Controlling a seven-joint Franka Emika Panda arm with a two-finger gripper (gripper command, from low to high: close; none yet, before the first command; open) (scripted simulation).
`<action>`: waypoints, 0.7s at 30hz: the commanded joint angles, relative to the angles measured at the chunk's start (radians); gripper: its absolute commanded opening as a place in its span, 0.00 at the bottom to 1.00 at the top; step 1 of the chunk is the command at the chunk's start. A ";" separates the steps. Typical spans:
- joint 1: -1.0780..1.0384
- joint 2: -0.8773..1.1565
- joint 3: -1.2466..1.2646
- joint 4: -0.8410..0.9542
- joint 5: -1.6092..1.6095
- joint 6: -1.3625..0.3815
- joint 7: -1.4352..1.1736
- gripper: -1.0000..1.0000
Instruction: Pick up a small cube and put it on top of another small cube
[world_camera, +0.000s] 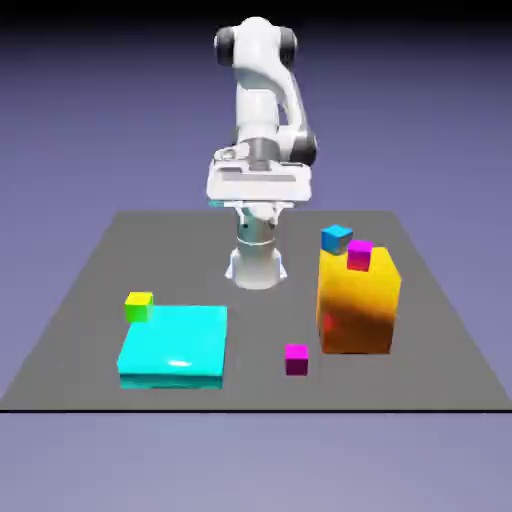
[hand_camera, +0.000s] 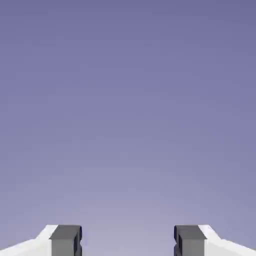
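Observation:
One small magenta cube (world_camera: 296, 359) sits on the grey table (world_camera: 70, 320) toward the front, just left of the orange block (world_camera: 358, 305). A second small magenta cube (world_camera: 359, 254) rests on the orange block's top. My gripper (world_camera: 258, 190) hangs high above the table's far middle, well away from both cubes. In the hand view the gripper (hand_camera: 127, 242) is open, with its grey fingertips (hand_camera: 65, 241) wide apart and nothing between them. Only the blue-violet backdrop shows ahead, and neither cube appears in that view.
A blue cube (world_camera: 336, 238) sits at the orange block's far top edge, behind the magenta cube. A flat cyan slab (world_camera: 175, 345) lies at the front left, with a yellow-green cube (world_camera: 139, 305) at its far left corner.

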 joint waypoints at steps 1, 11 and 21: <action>-0.036 0.034 0.036 0.007 0.024 -0.011 0.034 0.50; -0.399 0.369 0.391 0.078 0.265 -0.124 0.375 0.50; -0.761 0.705 0.747 0.149 0.507 -0.237 0.716 0.50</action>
